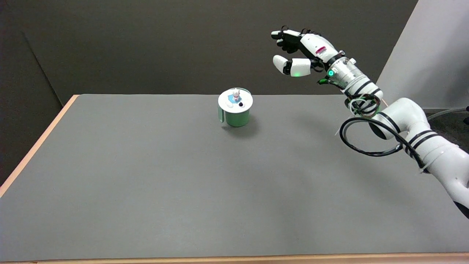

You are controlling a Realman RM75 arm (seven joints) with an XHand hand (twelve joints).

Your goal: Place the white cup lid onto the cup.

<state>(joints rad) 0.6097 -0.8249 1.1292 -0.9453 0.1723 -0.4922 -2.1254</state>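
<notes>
Grey table (pixel 146 176) before a dark wall | right hand (pixel 298 49) raised in air, fingers spread, holding nothing | white cup lid (pixel 235 99) sits on green cup (pixel 237 117), well left of and below the hand

- Right arm (pixel 421 139): white rounded segments with black bands, a looping black cable, a green light at the wrist.
- Right hand (pixel 298 51): black-and-white, a red label on its back.
</notes>
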